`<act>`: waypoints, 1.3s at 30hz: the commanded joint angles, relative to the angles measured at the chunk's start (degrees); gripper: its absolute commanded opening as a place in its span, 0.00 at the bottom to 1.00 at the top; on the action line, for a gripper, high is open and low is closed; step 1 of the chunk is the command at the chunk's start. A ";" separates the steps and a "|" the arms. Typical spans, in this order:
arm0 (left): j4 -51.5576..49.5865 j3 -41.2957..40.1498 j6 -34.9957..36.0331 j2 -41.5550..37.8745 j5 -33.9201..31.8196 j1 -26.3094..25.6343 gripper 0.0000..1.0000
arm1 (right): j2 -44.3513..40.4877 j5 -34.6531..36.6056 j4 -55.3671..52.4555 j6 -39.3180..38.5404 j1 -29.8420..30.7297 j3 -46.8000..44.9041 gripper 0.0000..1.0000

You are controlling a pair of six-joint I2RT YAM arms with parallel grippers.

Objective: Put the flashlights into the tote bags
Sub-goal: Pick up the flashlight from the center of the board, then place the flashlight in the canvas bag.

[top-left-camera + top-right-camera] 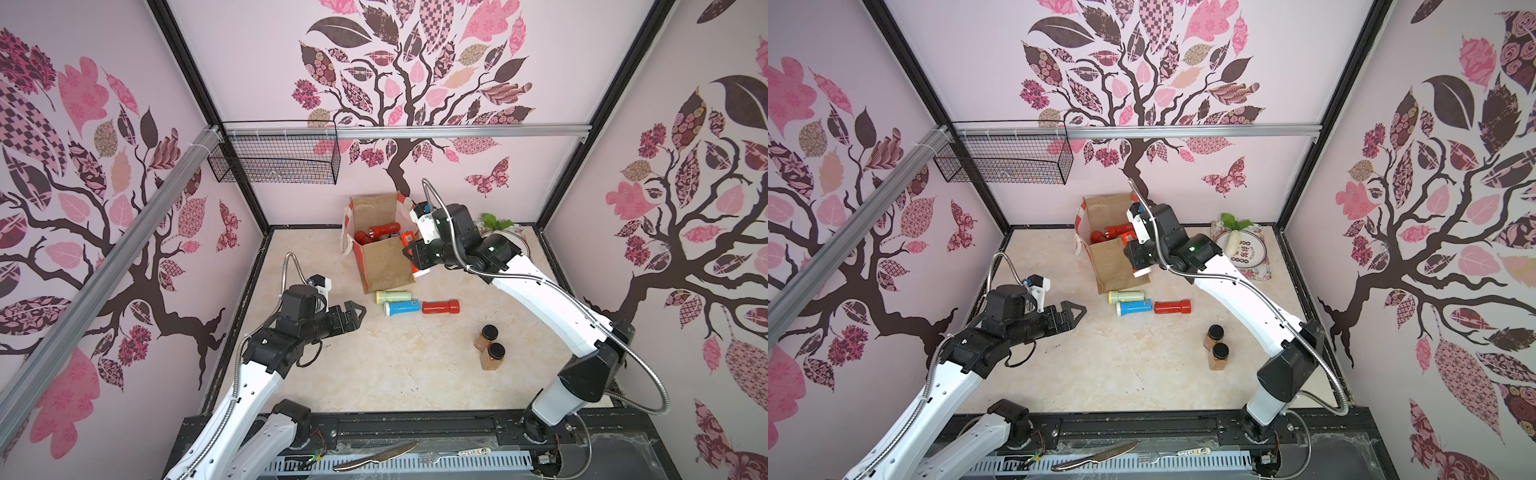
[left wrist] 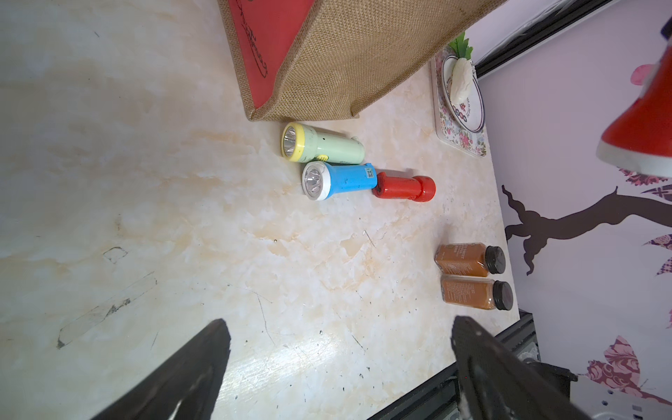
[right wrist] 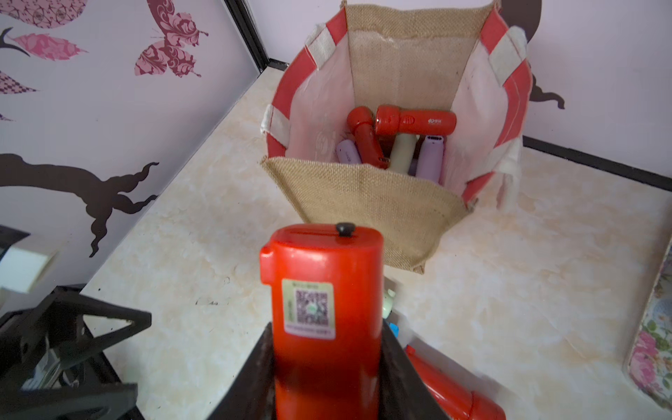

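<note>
The tan burlap tote bag (image 1: 380,266) (image 3: 363,203) stands open at the back of the table. Several red, lilac and pale green flashlights (image 3: 414,122) lie inside it. My right gripper (image 3: 327,338) (image 1: 411,253) is shut on a red flashlight (image 3: 323,291) with a QR sticker, held just in front of the bag's rim. On the table before the bag lie a pale green flashlight (image 1: 394,296) (image 2: 323,143), a blue one (image 1: 401,308) (image 2: 338,180) and a red one (image 1: 440,307) (image 2: 403,187). My left gripper (image 1: 353,313) (image 2: 338,323) hangs open and empty to their left.
Two amber jars with black lids (image 1: 486,336) (image 2: 469,260) stand right of the middle. A floral tray (image 1: 1262,270) with a plate and a white radish sits at the back right. A wire basket (image 1: 274,162) hangs on the back wall. A knife (image 1: 374,455) lies on the front rail.
</note>
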 commanded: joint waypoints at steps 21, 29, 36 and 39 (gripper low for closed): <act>-12.58 7.29 5.71 -4.58 3.10 0.23 0.98 | 34.11 3.01 10.33 1.15 -2.35 39.96 0.00; -13.98 5.82 3.49 -8.30 2.36 0.19 0.98 | 41.07 4.75 17.24 4.41 -3.80 42.52 0.00; -12.27 6.37 2.75 -8.59 1.76 0.23 0.98 | 46.22 5.76 20.64 5.42 -5.06 42.35 0.00; -11.99 6.50 2.62 -8.75 1.05 0.23 0.98 | 47.47 5.96 20.77 5.86 -5.54 42.33 0.00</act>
